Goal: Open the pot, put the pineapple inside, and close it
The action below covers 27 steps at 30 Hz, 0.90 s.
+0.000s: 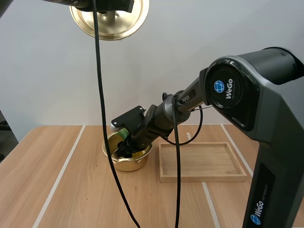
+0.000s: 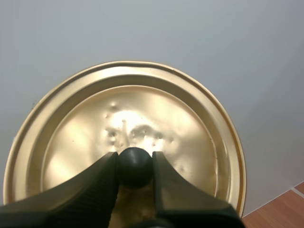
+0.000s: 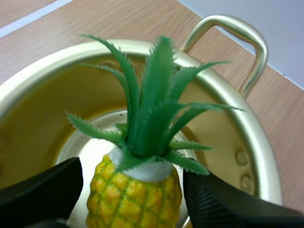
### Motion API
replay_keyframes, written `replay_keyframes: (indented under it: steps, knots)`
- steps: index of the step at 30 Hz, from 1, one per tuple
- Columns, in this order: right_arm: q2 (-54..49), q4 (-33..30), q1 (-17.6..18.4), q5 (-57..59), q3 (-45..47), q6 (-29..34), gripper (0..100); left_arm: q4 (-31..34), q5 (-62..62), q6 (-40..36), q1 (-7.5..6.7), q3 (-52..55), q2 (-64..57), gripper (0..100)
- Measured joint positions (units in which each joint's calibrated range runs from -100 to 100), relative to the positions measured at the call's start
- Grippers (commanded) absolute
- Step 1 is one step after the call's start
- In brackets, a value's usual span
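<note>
Our left gripper (image 2: 135,159) is closed on the black knob (image 2: 135,168) of the gold lid (image 1: 110,21), with one finger pressed against each side of the knob. The lid hangs high above the wooden table (image 1: 66,185), well clear of the pot (image 1: 124,165). Our right gripper (image 3: 132,170) reaches down into the open pot. Its fingers (image 3: 47,190) stand apart, one on each side of the pineapple (image 3: 135,202), and a thin strip of the pot's interior shows between one finger and the fruit. The pineapple is tilted inside the pot, with its green crown rising to about rim level. A loop handle (image 3: 240,38) projects from the pot's rim. The wooden tray (image 1: 204,179) lies just beside the pot, on the right arm's side.
</note>
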Motion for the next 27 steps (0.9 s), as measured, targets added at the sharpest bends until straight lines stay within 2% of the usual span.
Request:
replay_keyframes:
  steps: [9, 27]
  knots:
    - [-0.48, 0.00, 0.00, 0.12, 0.00, 0.00, 100, 0.00, 0.00, 0.00, 0.00, 0.00, 0.00, 0]
    - [-10.74, 1.65, 0.00, 6.91, -5.43, -0.29, 100, 0.00, 0.00, 0.00, 0.00, 0.00, 0.00, 0]
